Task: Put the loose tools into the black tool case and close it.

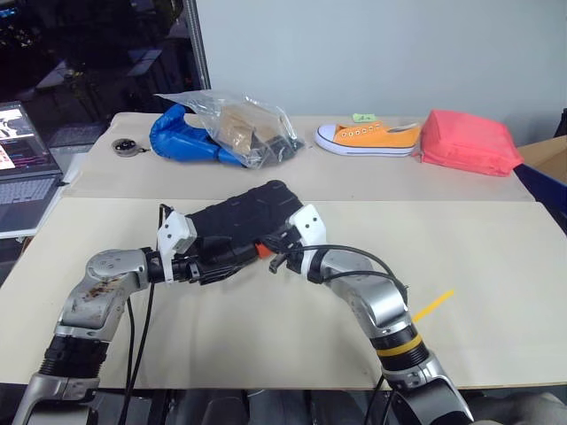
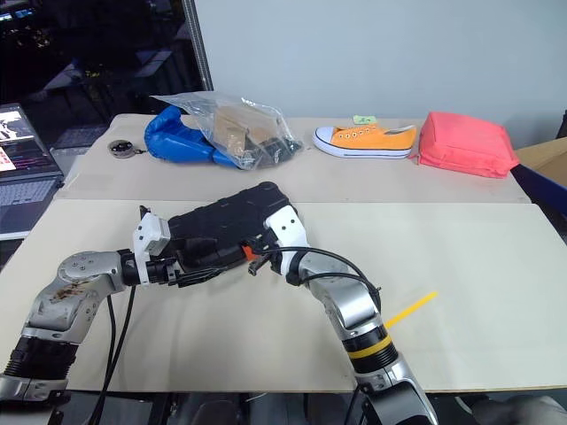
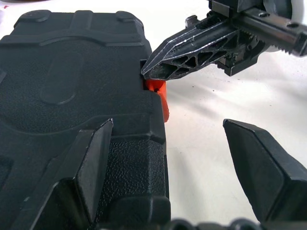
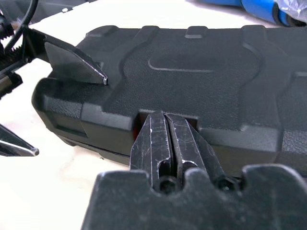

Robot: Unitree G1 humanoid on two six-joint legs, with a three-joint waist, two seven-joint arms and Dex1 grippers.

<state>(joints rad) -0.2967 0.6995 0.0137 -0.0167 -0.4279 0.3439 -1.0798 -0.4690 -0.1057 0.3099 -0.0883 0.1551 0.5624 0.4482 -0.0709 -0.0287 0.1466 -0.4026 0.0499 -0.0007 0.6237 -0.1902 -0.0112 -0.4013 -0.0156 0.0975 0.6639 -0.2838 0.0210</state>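
Black tool case (image 1: 241, 217): lid down, stiff shell, grippy. My right pincer (image 3: 146, 73) pressed together at orange latch (image 3: 157, 92); left pincer (image 3: 168, 158) spread across the case's corner.

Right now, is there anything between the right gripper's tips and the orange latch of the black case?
Nothing: in the left wrist view the shut right gripper rests directly against the orange latch of the black tool case.

On the far table (image 1: 354, 181), an orange sneaker (image 1: 368, 137) is standing on its sole, with a pink-red fabric pouch (image 1: 468, 142) just beside it. A clear plastic bag (image 1: 237, 127) of small items is draped over a blue object (image 1: 182, 137). A small round tape measure (image 1: 128, 146) is seen nearby. A laptop (image 1: 25, 173) is placed at the left edge. A yellow strip (image 1: 432, 305) is seen on the near table (image 1: 478, 266).
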